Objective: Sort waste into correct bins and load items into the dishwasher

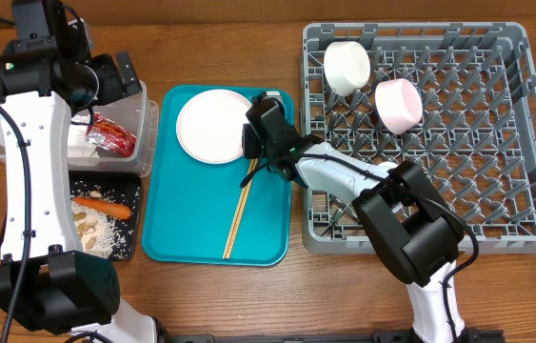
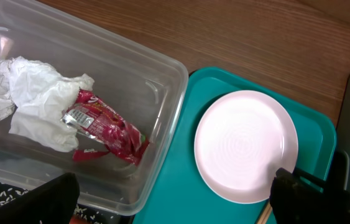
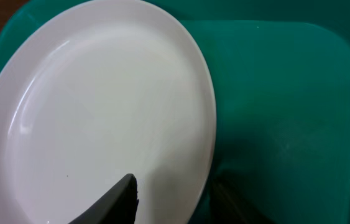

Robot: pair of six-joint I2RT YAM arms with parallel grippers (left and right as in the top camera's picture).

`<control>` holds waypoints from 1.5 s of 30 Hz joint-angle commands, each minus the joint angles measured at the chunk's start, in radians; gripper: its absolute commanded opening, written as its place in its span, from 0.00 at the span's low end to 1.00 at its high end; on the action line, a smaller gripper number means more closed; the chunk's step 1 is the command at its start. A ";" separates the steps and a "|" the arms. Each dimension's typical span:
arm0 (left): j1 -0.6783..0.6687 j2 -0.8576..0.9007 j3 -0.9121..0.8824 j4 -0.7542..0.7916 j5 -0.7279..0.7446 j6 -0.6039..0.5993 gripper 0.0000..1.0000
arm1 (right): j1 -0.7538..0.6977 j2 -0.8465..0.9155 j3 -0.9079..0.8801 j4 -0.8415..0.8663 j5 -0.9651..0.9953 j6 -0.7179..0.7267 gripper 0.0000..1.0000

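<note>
Step in hand: gripping the round white plate (image 1: 208, 126) for transfer to the large grey plastic dish rack (image 1: 420, 33). The plate lies flat at the far end of the teal serving tray (image 1: 182, 210). The right pincer (image 3: 171, 190) is partly closed astride the plate's right rim, one finger over the upper face and the other at the outer edge. It does not yet clamp the rim. Seat the rim deep between the fingers before lifting, since a thin, smooth rim is likely to slip. Raise the plate clear of the tray lip, then tilt it upright between the pegs. The thin wooden chopsticks (image 1: 239, 214) lie just beside this pincer and may be nudged. A white bowl (image 1: 347, 67) and a pale pink bowl (image 1: 398, 103) occupy the rack's far left area, so choose pegs apart from them. The left pincer (image 2: 173, 190) is wide open and empty above the clear plastic tub (image 2: 168, 93), which holds a crumpled white napkin (image 2: 38, 102) and a red snack wrapper (image 2: 103, 127). An orange carrot (image 1: 106, 205) rests in the shallow black tray (image 1: 132, 186) on the wooden table (image 1: 248, 38).
</note>
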 commanded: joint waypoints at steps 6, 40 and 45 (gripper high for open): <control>-0.002 -0.021 0.019 0.003 -0.011 -0.008 1.00 | 0.000 0.015 0.004 0.003 0.033 0.003 0.39; -0.002 -0.021 0.019 0.003 -0.011 -0.008 1.00 | 0.000 0.033 0.004 0.043 0.000 0.004 0.13; -0.002 -0.021 0.019 0.003 -0.011 -0.008 1.00 | 0.000 0.033 0.004 0.043 0.001 0.004 0.04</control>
